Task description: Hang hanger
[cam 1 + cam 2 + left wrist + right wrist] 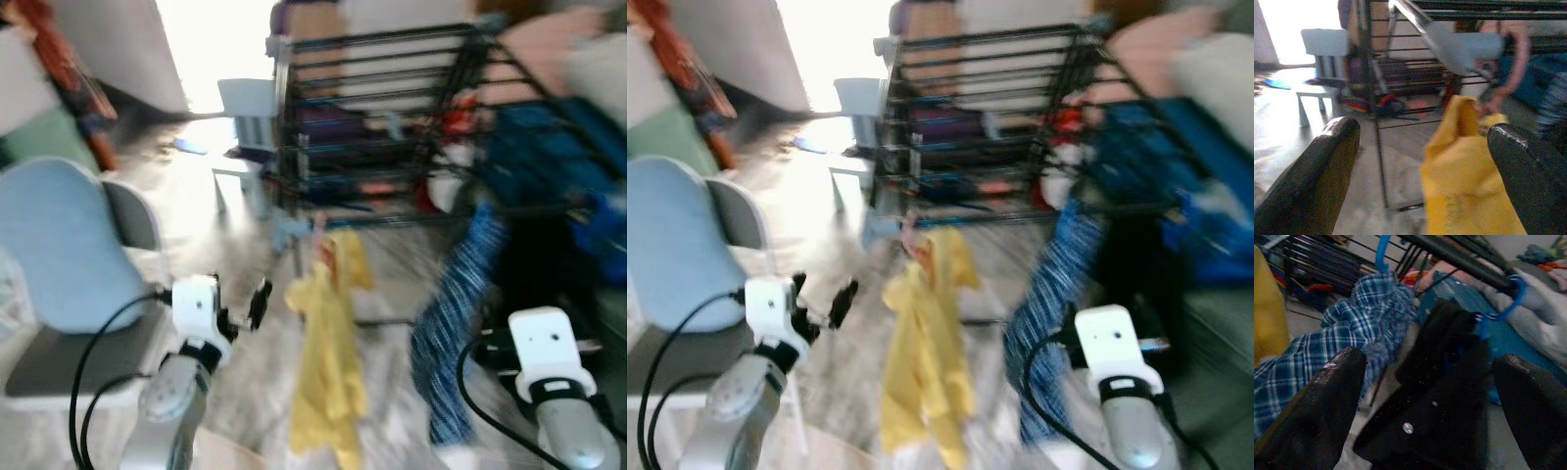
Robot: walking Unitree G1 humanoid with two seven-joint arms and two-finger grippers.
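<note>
**Blurred room, rack ahead, hanger waiting**

Pale floor (235,352) and bright window light frame a smeared scene. Left gripper (240,311) has its fingers (1317,171) spread wide with nothing between them, and they aim at the yellow garment (328,362) just beyond. Right gripper (1425,396) also shows its fingers well apart and empty, facing a black garment (1440,396) on a blue hook (1501,308) and a plaid shirt (1352,328) beside it.

Outward from there, the yellow garment hangs from a pinkish hanger hook (1515,63) at the lower edge of the black rack (382,108); whether the hook truly sits on a bar is lost in blur. Its long axis runs straight down, hook uppermost.

Judgement: the step is an approach. Best to steady the body first, then close on the hanger's neck rather than loose cloth, keeping the hook upright so it drops squarely over a bar.

A blue chair (59,245) stands at the left.
</note>
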